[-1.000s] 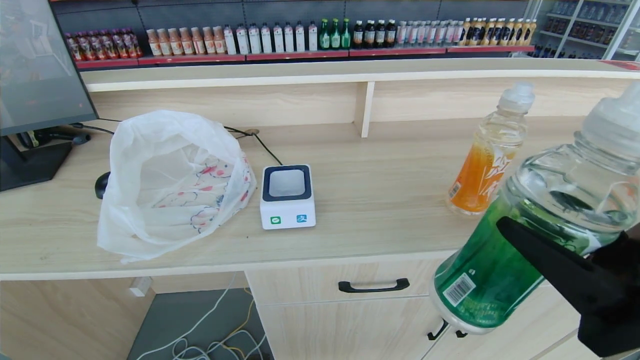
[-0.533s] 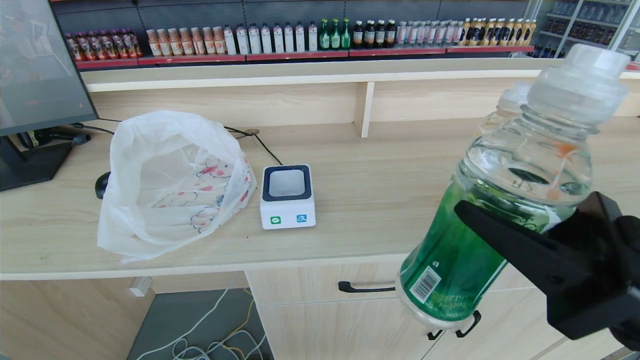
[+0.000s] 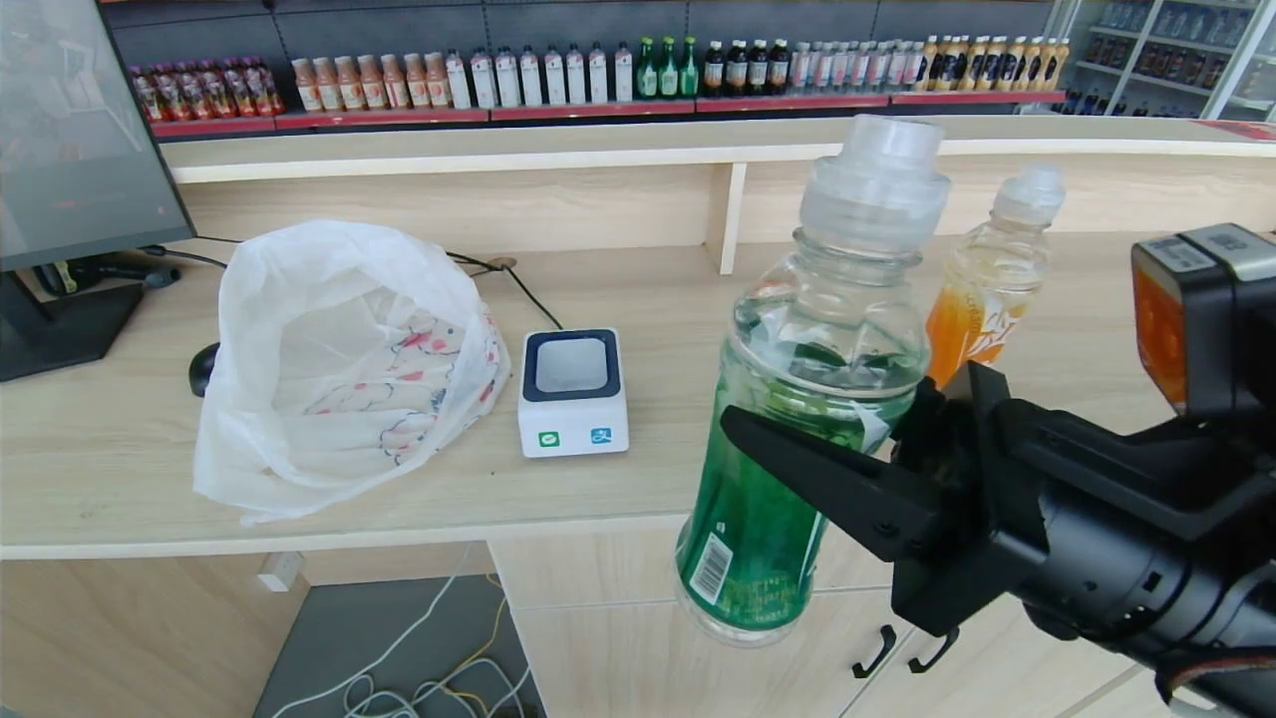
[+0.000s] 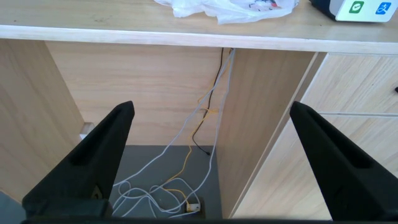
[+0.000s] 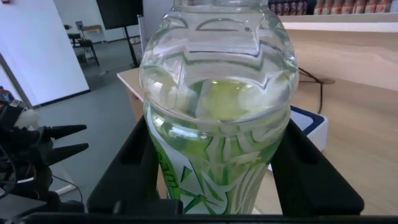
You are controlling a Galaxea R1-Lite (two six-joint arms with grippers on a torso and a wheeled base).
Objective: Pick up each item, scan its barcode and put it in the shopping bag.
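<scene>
Out beyond the front edge of the pale wood-grain counter (image 3: pixel 748 339), the clear ribbed plastic bottle with a green label (image 3: pixel 797 399) hung nearly upright, tilted slightly. The right gripper (image 3: pixel 832 439) clamped its black wedge-shaped fingers on the bottle's middle, its arm level. An orange-labelled clear bottle (image 3: pixel 982 299) stood behind. A white cube scanner (image 3: pixel 573 391) and crinkled white plastic bag (image 3: pixel 339 369) sat leftward. In front of the counter, the left gripper (image 4: pixel 211 112) was spread wide.

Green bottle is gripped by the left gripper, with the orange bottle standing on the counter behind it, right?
No: the right gripper grips the green bottle, as the head view shows. The orange bottle does stand on the counter behind it.
</scene>
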